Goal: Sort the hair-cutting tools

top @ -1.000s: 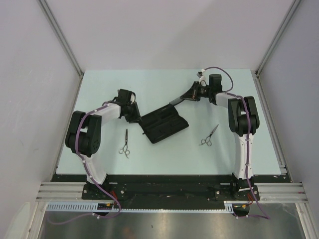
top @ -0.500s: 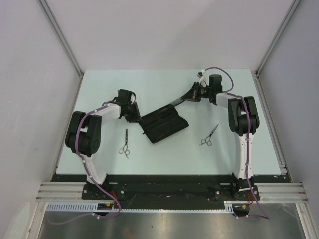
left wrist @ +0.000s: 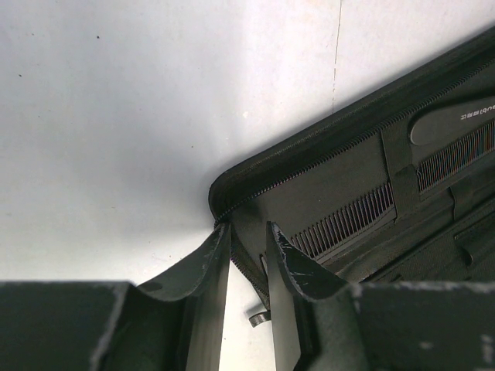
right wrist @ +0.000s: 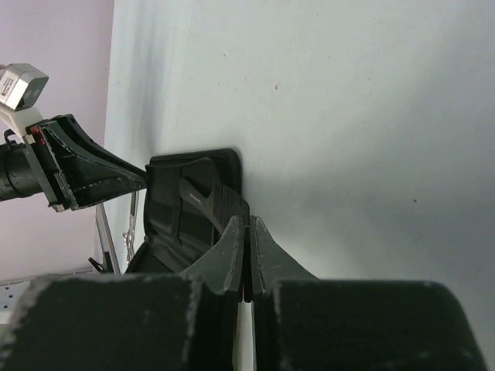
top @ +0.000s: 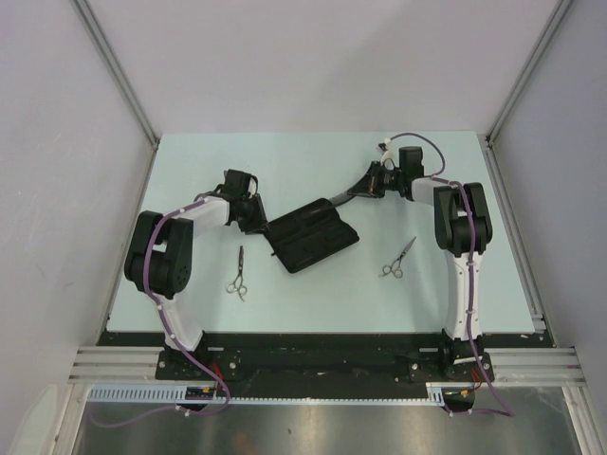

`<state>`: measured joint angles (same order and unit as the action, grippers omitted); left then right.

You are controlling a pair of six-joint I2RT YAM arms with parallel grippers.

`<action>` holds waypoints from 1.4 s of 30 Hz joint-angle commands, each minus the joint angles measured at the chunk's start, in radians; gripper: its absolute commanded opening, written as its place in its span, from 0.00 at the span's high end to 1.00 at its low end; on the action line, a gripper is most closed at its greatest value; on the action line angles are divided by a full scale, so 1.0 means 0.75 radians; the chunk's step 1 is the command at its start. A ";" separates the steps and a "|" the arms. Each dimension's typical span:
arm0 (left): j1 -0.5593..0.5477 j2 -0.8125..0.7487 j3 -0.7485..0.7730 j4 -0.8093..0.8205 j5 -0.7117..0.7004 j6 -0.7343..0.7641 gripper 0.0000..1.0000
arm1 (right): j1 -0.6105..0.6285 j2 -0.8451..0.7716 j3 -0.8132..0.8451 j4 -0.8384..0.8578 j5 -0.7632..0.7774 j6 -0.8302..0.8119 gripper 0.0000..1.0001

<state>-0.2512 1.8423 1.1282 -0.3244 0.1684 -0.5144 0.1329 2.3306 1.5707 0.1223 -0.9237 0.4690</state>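
Just two scissors (top: 237, 273) (top: 398, 258), two combs (left wrist: 346, 222) (left wrist: 456, 147)

case (left wrist: 325, 185): matt black fabric | scissors (top: 237, 275): shiny silver metal

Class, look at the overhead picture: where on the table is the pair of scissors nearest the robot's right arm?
In the top view, these scissors lie flat on the table on the right side, beside the right arm, apart from the open black case at centre.

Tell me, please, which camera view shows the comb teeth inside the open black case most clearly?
The left wrist view: the black case fills its right side, comb teeth sharp in its pockets, the left gripper at its zipper edge. The top external view shows the whole case but no teeth; the right wrist view shows it small and at a slant.
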 commanded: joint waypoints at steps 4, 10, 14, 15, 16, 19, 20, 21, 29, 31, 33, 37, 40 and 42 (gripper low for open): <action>0.000 0.035 0.030 0.026 -0.004 0.033 0.69 | 0.048 0.048 0.061 -0.014 0.019 -0.057 1.00; 0.000 0.039 0.034 0.026 0.011 0.038 0.69 | 0.046 0.034 0.051 0.007 0.039 -0.032 1.00; 0.000 0.041 0.036 0.028 0.015 0.040 0.69 | 0.027 0.005 0.033 0.062 0.078 0.002 1.00; 0.000 0.039 0.034 0.026 0.015 0.040 0.69 | 0.023 0.003 0.033 0.070 0.084 0.007 1.00; 0.000 0.041 0.034 0.026 0.015 0.042 0.69 | 0.021 -0.001 0.031 0.076 0.092 0.013 1.00; 0.000 0.041 0.034 0.026 0.017 0.042 0.69 | 0.015 -0.011 0.027 0.099 0.117 0.035 1.00; 0.000 0.043 0.036 0.026 0.017 0.042 0.69 | 0.013 -0.013 0.023 0.103 0.139 0.037 1.00; 0.000 0.041 0.034 0.026 0.015 0.042 0.69 | 0.011 -0.019 0.019 0.111 0.141 0.039 1.00; 0.000 0.051 0.036 0.026 0.019 0.042 0.69 | 0.017 -0.009 0.025 0.107 0.123 0.037 1.00; 0.000 0.051 0.040 0.026 0.023 0.044 0.69 | 0.027 -0.001 0.033 0.103 0.097 0.031 1.00; 0.000 0.053 0.044 0.026 0.025 0.046 0.69 | 0.052 0.014 0.053 0.081 0.064 0.013 1.00; 0.000 0.055 0.050 0.026 0.027 0.046 0.69 | 0.074 0.032 0.066 0.023 0.001 -0.018 1.00; 0.000 0.055 0.054 0.026 0.029 0.046 0.69 | 0.070 0.036 0.055 -0.007 -0.036 -0.040 1.00; 0.000 0.055 0.054 0.028 0.029 0.046 0.69 | 0.064 0.038 0.051 -0.022 -0.045 -0.057 1.00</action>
<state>-0.2508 1.8523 1.1431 -0.3397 0.1890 -0.4961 0.1757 2.3489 1.5890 0.1490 -0.9234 0.4957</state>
